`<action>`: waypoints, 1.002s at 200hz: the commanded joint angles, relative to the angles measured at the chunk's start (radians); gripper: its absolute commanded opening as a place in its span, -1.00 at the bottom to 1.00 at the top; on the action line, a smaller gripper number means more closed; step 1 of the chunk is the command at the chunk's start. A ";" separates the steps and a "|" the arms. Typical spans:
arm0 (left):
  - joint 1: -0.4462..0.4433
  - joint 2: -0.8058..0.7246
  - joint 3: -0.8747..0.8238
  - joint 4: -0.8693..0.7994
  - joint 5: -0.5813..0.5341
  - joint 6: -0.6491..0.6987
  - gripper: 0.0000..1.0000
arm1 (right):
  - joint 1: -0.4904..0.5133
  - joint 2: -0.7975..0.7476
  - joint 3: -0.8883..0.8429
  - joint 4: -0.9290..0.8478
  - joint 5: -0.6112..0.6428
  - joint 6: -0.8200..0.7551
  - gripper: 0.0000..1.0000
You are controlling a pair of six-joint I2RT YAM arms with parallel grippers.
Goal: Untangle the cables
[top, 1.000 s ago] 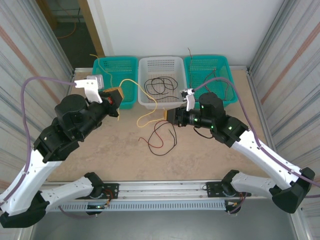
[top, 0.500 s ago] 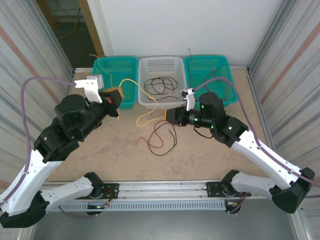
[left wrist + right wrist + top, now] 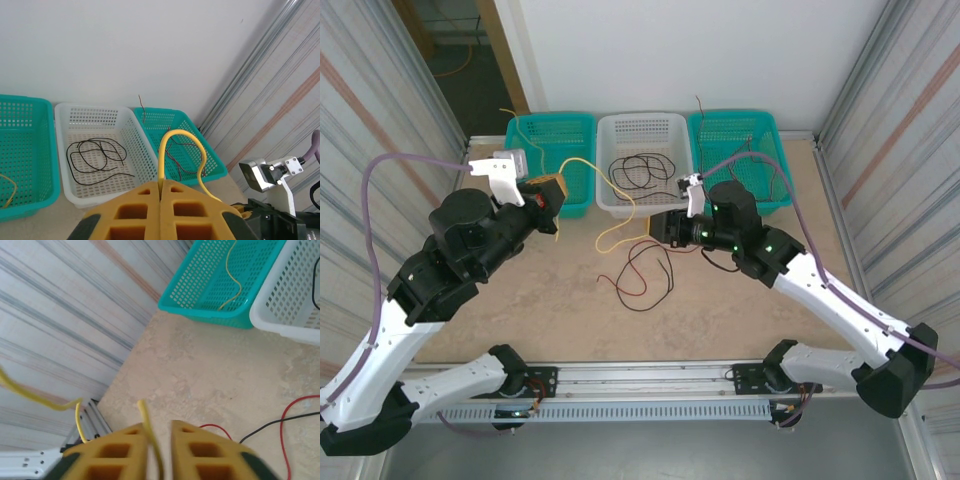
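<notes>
- Yellow cable point(image 3: 618, 205) is so far caught at only one place. The right claw point(image 3: 658, 228) is still closing on it, and in the right wrist view the strand comes up, not yet pinched, between its yellow fingers point(image 3: 125, 445).
- A second ago those fingers stood partly apart around the strand. Now they are closing in on it, so I'd judge the grab is not yet made and the drawing-apart can't begin yet.
- The left claw point(image 3: 552, 200) is as it was, fully closed. In its own wrist view a loop of the same strand rises from between its tips.
- From the left claw the strand arcs up and over toward the right claw, crosses the front rim of the white basket point(image 3: 642, 121), then drops in a loose S to the right claw. It hangs slack, with nothing pulled taut yet.
- Compared with the earlier frame, the right arm has crept a little toward the white basket and the left claw. The left arm has not budged.
- The red cable point(image 3: 282, 417) and the black cable point(image 3: 260, 435) lie looped over each other on the bench point(image 3: 550, 300), just under and on the near side of the right claw. Neither claw touches them.
- Whether the yellow strand still crosses that pair near the right claw, I cannot tell from here. If it does, a pull could drag them along.
</notes>
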 commanded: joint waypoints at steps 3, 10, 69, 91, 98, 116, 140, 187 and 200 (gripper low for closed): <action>0.008 -0.016 0.006 0.004 -0.043 0.005 -1.00 | -0.013 -0.025 -0.005 0.017 0.013 -0.004 -1.00; 0.011 -0.018 0.009 -0.022 -0.084 0.016 -1.00 | -0.022 -0.042 -0.009 0.001 0.050 -0.012 -1.00; 0.455 -0.146 -0.131 -0.371 -0.376 -0.149 -1.00 | -0.625 -0.287 -0.131 -0.044 -0.025 0.143 -1.00; 0.767 -0.141 -0.178 -0.380 -0.049 -0.175 -1.00 | -0.808 -0.287 -0.140 -0.022 -0.147 0.210 -1.00; 0.835 -0.126 -0.188 -0.377 0.049 -0.183 -1.00 | -0.823 -0.278 -0.137 -0.011 -0.170 0.217 -1.00; 0.823 -0.105 -0.212 -0.345 0.061 -0.195 -1.00 | -0.810 -0.262 -0.113 -0.022 -0.172 0.195 -1.00; 0.823 -0.108 -0.239 -0.226 0.163 -0.200 -1.00 | -0.749 -0.241 -0.071 -0.024 -0.164 0.159 -1.00; 0.660 -0.027 -0.302 0.248 0.606 -0.106 -0.08 | -0.422 -0.116 0.121 -0.085 -0.022 -0.008 -1.00; 0.517 0.016 -0.288 0.323 0.596 -0.012 0.29 | -0.346 -0.056 0.206 -0.099 -0.010 -0.045 -1.00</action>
